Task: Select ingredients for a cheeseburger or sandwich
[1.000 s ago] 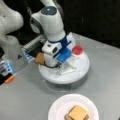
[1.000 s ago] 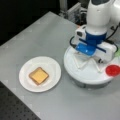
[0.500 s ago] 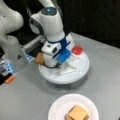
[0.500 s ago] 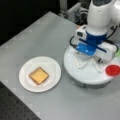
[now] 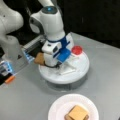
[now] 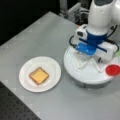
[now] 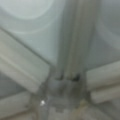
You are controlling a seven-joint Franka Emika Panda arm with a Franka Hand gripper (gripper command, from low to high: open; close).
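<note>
My gripper [image 5: 53, 65] is lowered into the white sectioned tray [image 5: 75, 75], at its left side, right beside a brown toast square [image 5: 39, 59] on the tray's left rim. In both front views a red disc [image 5: 77, 50] [image 6: 113, 70] lies at the tray's edge. A sliver of green leaf [image 6: 117, 52] peeks out behind the arm. On the white paper plate [image 6: 52, 65] rests the sandwich stack [image 6: 38, 75] [image 5: 77, 113], a toast square with yellow cheese on top. The wrist view shows only the tray's dividers [image 7: 68, 47] from very close.
A second white arm and a small orange piece [image 5: 10, 79] stand at a front view's left. A black perforated board [image 6: 15, 107] borders the grey table at a front view's bottom left. Grey table lies between the plate and the tray [image 6: 85, 75].
</note>
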